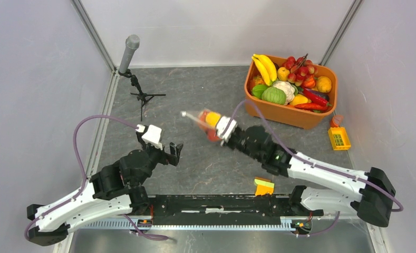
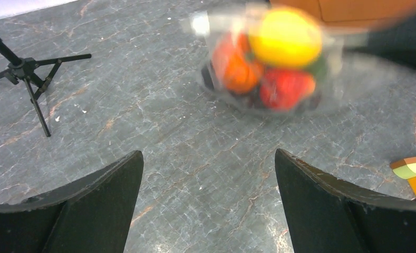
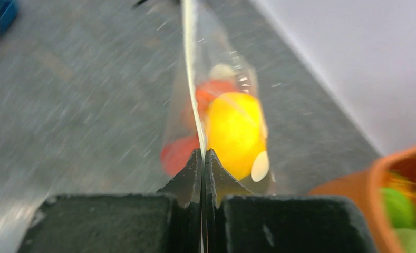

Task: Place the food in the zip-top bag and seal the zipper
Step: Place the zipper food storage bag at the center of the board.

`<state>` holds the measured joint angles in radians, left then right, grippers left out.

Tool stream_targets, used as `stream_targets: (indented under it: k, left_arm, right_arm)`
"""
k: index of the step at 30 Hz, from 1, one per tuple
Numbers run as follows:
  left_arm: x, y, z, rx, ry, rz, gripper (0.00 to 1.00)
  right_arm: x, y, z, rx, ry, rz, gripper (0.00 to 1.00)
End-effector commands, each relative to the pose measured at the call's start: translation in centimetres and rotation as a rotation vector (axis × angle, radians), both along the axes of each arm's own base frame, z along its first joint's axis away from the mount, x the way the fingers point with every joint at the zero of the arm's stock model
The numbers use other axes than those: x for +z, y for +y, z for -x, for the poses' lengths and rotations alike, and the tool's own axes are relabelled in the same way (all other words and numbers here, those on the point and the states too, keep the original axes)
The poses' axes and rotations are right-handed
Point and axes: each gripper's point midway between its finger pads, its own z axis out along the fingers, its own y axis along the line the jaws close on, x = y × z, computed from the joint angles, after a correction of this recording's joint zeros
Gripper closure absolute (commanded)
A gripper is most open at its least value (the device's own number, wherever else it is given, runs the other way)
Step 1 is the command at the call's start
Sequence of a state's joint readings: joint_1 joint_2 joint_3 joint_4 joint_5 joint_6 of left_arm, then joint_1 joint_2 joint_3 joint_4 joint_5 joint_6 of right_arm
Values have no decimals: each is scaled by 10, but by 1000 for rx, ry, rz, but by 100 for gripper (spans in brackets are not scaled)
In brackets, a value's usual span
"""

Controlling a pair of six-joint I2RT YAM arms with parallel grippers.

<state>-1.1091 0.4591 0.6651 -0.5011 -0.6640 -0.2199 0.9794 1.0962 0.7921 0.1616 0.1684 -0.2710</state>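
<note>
Plastic, clear and dotted with pale spots – the zip-top bag hangs near the middle of the counter in the top view, pinched at its edge by the right pincer, whose fingers are pressed together on the film. From the right wrist the white zipper runs straight away from the fingertips toward 12 o'clock. Inside the bag lie a yellow fruit, an orange piece and a red piece, all blurred; whether the bag touches the counter cannot be told.

The left pincer stands at about 8 o'clock from the bag, well apart from it, spread wide and holding nothing. A small black tripod stands at 10 o'clock, an orange-and-green block lies at 5 o'clock, and a small yellow crate sits far off at 3 o'clock.

At 2 o'clock the orange tub holds more toys – bananas, a cauliflower, a green cabbage, red peppers, cherries.
</note>
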Motion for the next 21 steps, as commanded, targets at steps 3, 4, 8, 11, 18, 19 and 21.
stream_targets:
  k: [3,4,8,11,18,19,21]
  left_arm:
    - [23,15,-2,72,-55,126,0]
    - [24,18,-3,83,-61,133,0]
    - [27,28,-4,124,-78,153,0]
    - [25,28,-3,119,-79,160,0]
    - [16,16,-4,86,-46,106,0]
    - [15,14,-4,82,-41,95,0]
    - [14,10,-5,72,-39,76,0]
  right_arm:
    - [-85,39,98,408,119,118,94]
    - [-93,43,110,454,161,124,91]
    - [-109,51,139,590,249,157,73]
    - [-103,56,151,655,268,142,57]
    - [-40,58,158,684,180,-73,46]
    - [-32,53,155,654,154,-131,42]
    - [-21,40,144,562,104,-255,35]
